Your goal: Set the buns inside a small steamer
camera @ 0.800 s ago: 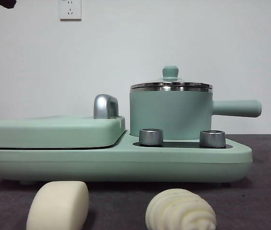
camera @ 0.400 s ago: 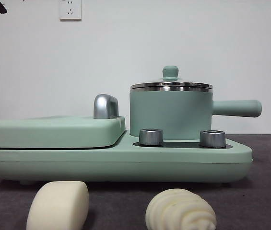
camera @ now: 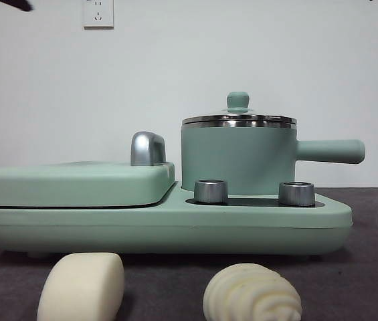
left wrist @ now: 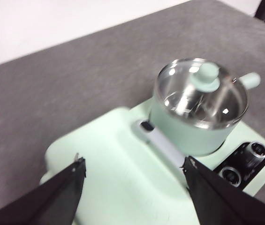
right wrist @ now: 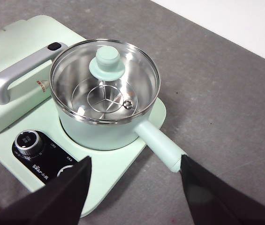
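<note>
Left wrist view: left hand [left wrist: 134, 176] open, jaws spread wide, nothing between them, hovering above the flat hinged plate [left wrist: 118, 183] w/ its chrome handle [left wrist: 162, 145] just ahead. Right wrist view: right hand [right wrist: 134, 180] also open & empty, jaws apart, hanging over the small steamer [right wrist: 105, 93] and its straight side handle [right wrist: 160, 145]. Glass lid [right wrist: 105, 77] sits on the steamer, green knob [right wrist: 107, 62] centred; steel rack visible inside through the glass. Control panel [right wrist: 41, 159] w/ a dial next to the pot, on the mint green base [right wrist: 118, 173].

Front view: both arms up high, only black tips at the top corners. Steamer stands on the right part of the base, handle pointing right, two steel dials [camera: 210, 190] in front of it; hinged plate on the left, closed. Buns on the grey desk [camera: 369, 267] in front of the appliance, near the camera, apart from each other: smooth bun [camera: 81, 286] at left, ridged bun [camera: 251, 293] at right. Neither touched by a hand. Wall sockets [camera: 98, 12] on the white wall behind.
</note>
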